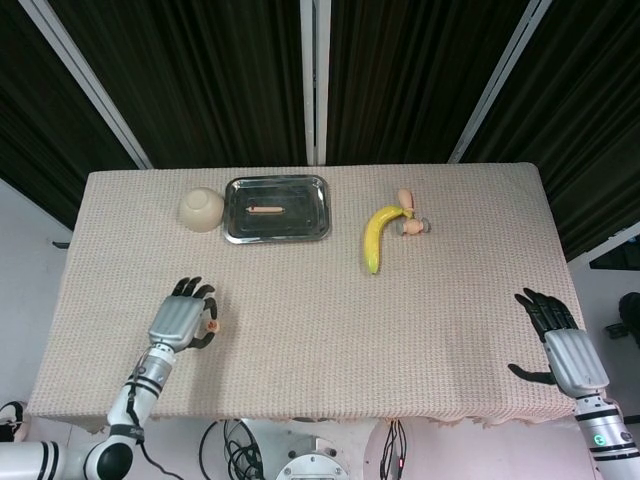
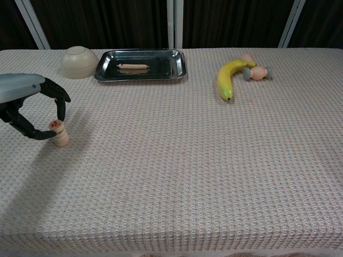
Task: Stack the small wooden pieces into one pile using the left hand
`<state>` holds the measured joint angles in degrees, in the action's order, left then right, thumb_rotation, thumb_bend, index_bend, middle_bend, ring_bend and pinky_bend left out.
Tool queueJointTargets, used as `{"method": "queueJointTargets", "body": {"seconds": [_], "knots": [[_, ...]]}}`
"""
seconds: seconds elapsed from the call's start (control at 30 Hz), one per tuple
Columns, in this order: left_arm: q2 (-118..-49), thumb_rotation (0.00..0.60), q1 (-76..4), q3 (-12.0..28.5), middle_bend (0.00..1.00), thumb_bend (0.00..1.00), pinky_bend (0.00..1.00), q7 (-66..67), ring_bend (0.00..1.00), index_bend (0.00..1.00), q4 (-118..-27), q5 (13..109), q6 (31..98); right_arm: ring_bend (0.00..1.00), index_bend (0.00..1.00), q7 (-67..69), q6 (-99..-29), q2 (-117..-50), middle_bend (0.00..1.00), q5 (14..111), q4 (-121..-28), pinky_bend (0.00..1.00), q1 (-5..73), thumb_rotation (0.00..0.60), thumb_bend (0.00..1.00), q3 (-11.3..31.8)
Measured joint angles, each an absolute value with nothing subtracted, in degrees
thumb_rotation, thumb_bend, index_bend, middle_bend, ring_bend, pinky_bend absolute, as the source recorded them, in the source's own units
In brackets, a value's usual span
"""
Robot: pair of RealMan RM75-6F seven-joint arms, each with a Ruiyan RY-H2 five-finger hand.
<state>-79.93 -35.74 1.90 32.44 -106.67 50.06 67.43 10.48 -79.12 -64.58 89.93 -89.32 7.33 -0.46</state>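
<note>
The beige woven tablecloth (image 2: 187, 160) carries the work. The left hand (image 2: 29, 110) curls around the stacked small wooden pieces (image 2: 59, 134) near the table's left edge, fingertips at the top piece, probably steadying it. The right hand (image 1: 560, 340) idles, fingers spread, holding nothing.

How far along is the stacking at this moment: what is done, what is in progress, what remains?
Done: a pile of small wooden pieces stands on the table near its left edge. In progress: the left hand has its fingertips around the top piece, apparently setting it down; whether it has let go cannot be told. Left: opening the hand and withdrawing. No other loose pieces show. The right hand is idle.
</note>
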Motion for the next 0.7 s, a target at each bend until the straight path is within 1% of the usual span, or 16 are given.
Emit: {"method": "queueJointTargets", "body": {"seconds": [0.7], "knots": [[-79.85, 0.600, -34.46, 2.57, 0.17, 0.30, 0.00, 30.74, 0.00, 0.50, -105.31, 50.65, 66.58, 0.00, 0.00, 10.22, -78.96, -64.63, 0.00, 89.51, -89.27, 0.00, 7.22, 0.600, 0.00, -0.60]]}}
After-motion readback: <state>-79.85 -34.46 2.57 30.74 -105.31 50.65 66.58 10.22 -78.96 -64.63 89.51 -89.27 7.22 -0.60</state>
